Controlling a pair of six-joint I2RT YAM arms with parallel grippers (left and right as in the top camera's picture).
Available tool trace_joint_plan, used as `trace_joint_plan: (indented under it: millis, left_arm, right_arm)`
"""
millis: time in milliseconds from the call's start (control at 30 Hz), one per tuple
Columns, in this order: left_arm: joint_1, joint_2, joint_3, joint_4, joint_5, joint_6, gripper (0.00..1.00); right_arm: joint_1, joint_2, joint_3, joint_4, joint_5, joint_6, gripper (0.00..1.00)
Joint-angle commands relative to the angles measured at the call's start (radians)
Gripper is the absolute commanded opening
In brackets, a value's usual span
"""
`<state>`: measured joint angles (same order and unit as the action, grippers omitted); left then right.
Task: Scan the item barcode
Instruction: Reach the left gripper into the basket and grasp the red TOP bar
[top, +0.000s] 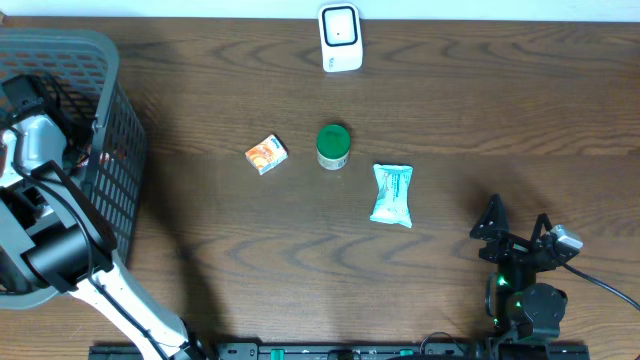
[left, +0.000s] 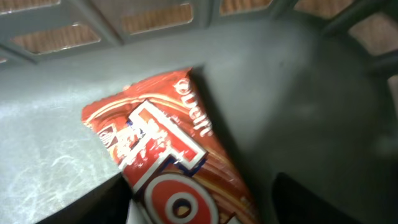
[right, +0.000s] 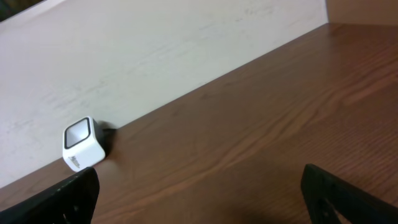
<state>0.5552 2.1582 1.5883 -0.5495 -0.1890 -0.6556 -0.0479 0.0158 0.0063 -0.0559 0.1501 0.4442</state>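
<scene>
Red glossy snack packet (left: 165, 162) between fingers of the left gripper (left: 202, 202)

Brown wooden table (top: 300, 260) bears a grey plastic mesh basket (top: 95, 45) at its left; the packet lies on its floor. The left gripper does not yet clamp it. The right gripper (top: 518, 222) gapes wide. White boxy scanner (top: 340, 38) stands at the far edge.

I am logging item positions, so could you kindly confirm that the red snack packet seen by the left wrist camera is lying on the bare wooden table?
Not quite: the red snack packet seen by the left wrist camera lies inside the grey basket, on its floor, not on the wooden table. The left wrist view shows the basket's slotted wall behind it.
</scene>
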Motion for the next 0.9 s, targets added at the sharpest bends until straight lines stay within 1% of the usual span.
trace_joint_plan:
  millis: [0, 100, 167, 200, 367, 533, 733, 867]
  left_arm:
    - [0.003, 0.086, -0.039, -0.067, 0.058, 0.008, 0.54]
    - [0.004, 0.086, -0.039, -0.102, 0.058, 0.008, 0.33]
    - [0.004, 0.085, -0.039, -0.117, 0.058, 0.008, 0.13]
    - [0.004, 0.082, -0.039, -0.123, 0.058, 0.008, 0.07]
    - [0.011, 0.032, -0.039, -0.136, 0.058, 0.008, 0.08]
    - [0.018, -0.100, -0.037, -0.142, 0.058, 0.007, 0.07]
    - [0.034, -0.359, -0.037, -0.142, 0.033, 0.007, 0.07]
    - [0.035, -0.569, -0.037, -0.142, -0.061, 0.007, 0.08]
  right_arm:
    - [0.010, -0.003, -0.001, -0.004, 0.002, 0.007, 0.99]
    - [0.010, -0.003, -0.001, -0.004, 0.002, 0.007, 0.99]
    - [0.010, -0.003, -0.001, -0.004, 0.002, 0.007, 0.99]
    - [0.010, -0.003, -0.001, -0.004, 0.002, 0.007, 0.99]
    - [0.010, -0.003, -0.001, -0.004, 0.002, 0.007, 0.99]
    - [0.010, -0.003, -0.001, -0.004, 0.002, 0.007, 0.99]
    - [0.010, -0.003, -0.001, -0.004, 0.002, 0.007, 0.99]
    - [0.010, -0.003, -0.001, -0.004, 0.002, 0.007, 0.99]
